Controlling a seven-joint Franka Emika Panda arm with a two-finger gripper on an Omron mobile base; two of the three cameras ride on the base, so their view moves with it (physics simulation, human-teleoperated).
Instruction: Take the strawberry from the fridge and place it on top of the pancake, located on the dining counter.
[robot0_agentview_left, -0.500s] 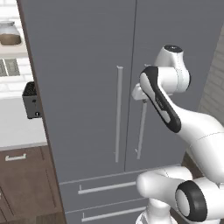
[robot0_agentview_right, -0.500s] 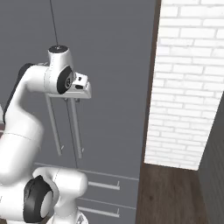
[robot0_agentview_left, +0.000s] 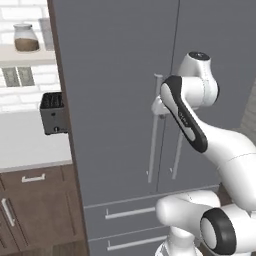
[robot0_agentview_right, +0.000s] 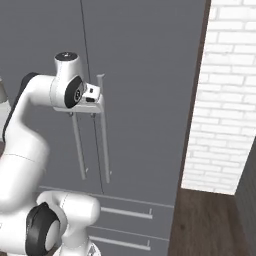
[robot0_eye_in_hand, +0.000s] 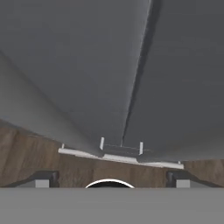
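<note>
Fridge (robot0_agentview_left: 115, 90) doors closed; open pincer (robot0_eye_in_hand: 111, 177) faces their handles (robot0_agentview_right: 102, 130).

You see an even, soft light in all views, with no clear lamp and no hard glare. The fridge (robot0_agentview_left: 115, 90) has a flat matte grey front that gives back no reflection. In the left base view, its side edge looks a little darker than the doors. The white arm (robot0_agentview_left: 200, 135) is bright and has only gentle shading on its underside. A thin soft shadow lies beside the handles (robot0_agentview_right: 102, 130) in the right base view. The brick wall (robot0_agentview_right: 225, 100) is the brightest area there. All pictures are a little soft and coarse, with jagged edges. In the hand view, the door surfaces darken toward the middle seam, and the lines lean strongly because of the steep angle.
</note>
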